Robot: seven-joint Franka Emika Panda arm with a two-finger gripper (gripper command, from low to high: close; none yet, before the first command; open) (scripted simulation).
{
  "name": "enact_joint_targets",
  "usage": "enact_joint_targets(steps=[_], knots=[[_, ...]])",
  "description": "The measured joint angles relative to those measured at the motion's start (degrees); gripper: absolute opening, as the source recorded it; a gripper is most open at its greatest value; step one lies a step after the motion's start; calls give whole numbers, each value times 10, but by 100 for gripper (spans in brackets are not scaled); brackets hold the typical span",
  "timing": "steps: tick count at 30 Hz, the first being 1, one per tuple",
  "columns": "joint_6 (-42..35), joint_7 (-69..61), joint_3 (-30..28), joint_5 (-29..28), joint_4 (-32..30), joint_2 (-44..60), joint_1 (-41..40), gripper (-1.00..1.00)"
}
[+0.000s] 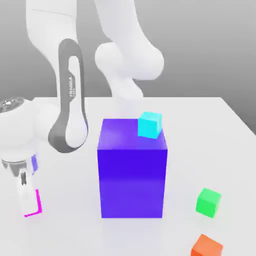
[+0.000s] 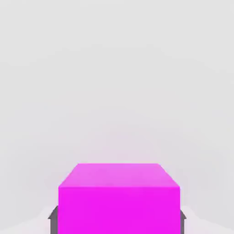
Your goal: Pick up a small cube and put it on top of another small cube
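On the arm's dark-edged link (image 1: 71,95), "FRANKA" lettering (image 1: 71,86).

The big blue-violet block (image 1: 132,170) stands near the centre, a cyan cube (image 1: 149,124) on its top toward two o'clock. The green cube (image 1: 208,202) lies at four o'clock from the block, the orange cube (image 1: 207,247) at five. At eight, the gripper (image 1: 27,212) covers part of the magenta cube (image 1: 39,203).

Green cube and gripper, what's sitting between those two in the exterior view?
The big blue block stands between the green cube and the gripper.
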Motion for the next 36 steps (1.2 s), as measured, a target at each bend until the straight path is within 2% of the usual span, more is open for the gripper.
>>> enact_joint_targets(steps=[7,13,27,36], knots=[[-85,19,-14,-27,-19,-113,9,-100],[-61,22,-7,-50,31,-167,26,-100],[-76,178,88,-127,49,-237,213,-100],[-128,313,191,-122,-8,-242,416,-100]])
